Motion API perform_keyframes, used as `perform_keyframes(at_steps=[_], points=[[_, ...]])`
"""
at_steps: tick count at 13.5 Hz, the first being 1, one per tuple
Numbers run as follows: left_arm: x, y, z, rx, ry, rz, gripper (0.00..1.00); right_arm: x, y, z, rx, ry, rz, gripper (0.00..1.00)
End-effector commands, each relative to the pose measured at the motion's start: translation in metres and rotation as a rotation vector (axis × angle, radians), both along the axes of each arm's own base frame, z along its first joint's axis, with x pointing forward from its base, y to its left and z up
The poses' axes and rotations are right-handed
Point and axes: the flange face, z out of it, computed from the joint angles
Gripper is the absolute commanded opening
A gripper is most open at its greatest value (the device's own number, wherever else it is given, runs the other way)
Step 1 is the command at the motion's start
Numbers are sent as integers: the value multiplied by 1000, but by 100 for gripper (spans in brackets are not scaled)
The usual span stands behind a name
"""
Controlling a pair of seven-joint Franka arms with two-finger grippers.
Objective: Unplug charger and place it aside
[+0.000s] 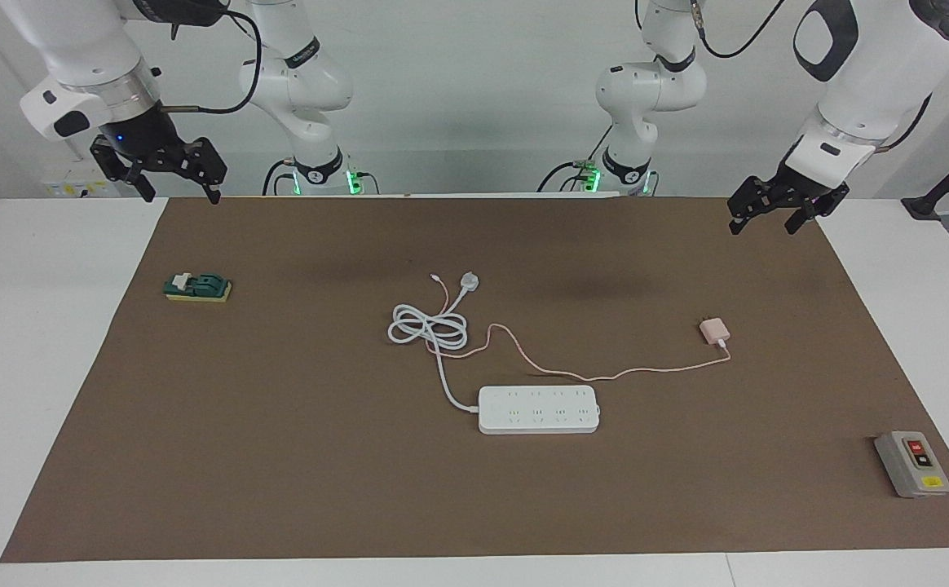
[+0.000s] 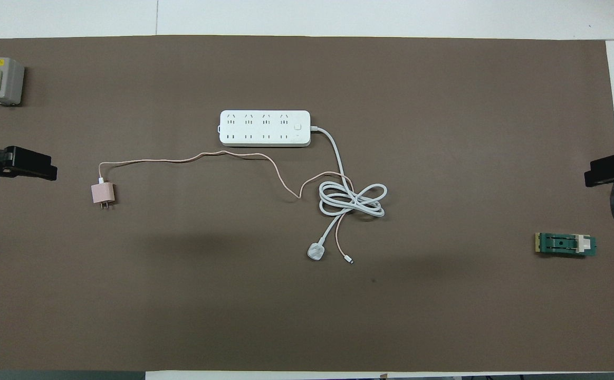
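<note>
The pale pink charger (image 1: 715,330) lies on the brown mat (image 1: 279,456) with its prongs free, apart from the white power strip (image 1: 538,409) and toward the left arm's end, a little nearer to the robots. Its thin pink cable (image 1: 605,377) trails past the strip to the coiled white cord (image 1: 430,326). The charger (image 2: 102,192) and the strip (image 2: 265,128) also show in the overhead view. My left gripper (image 1: 762,228) hangs open and empty over the middle of the mat's left edge. My right gripper (image 1: 181,196) hangs open and empty over the middle of the mat's right edge.
The strip's white round plug (image 1: 469,282) lies loose on the mat nearer to the robots. A grey switch box (image 1: 912,463) sits at the left arm's end, farther from the robots. A green block on a yellow base (image 1: 198,287) sits at the right arm's end.
</note>
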Motion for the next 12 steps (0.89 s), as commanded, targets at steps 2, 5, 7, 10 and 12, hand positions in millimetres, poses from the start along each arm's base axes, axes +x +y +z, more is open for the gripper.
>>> perform_keyframes(at_steps=[2, 5, 7, 10, 12], points=[[-2, -1, -3, 19, 2, -47, 100, -8, 2, 2, 13, 0, -12, 100], [-2, -1, -4, 19, 0, -49, 100, -8, 4, 2, 12, 0, -9, 100], [-2, -1, -4, 19, 0, -49, 100, -7, 5, 2, 12, -1, -8, 100], [-1, -1, -3, 17, -6, -47, 100, -8, 7, 2, 11, -4, -3, 100], [-1, 0, -3, 17, -4, -46, 100, -8, 7, 2, 11, -4, -6, 100]])
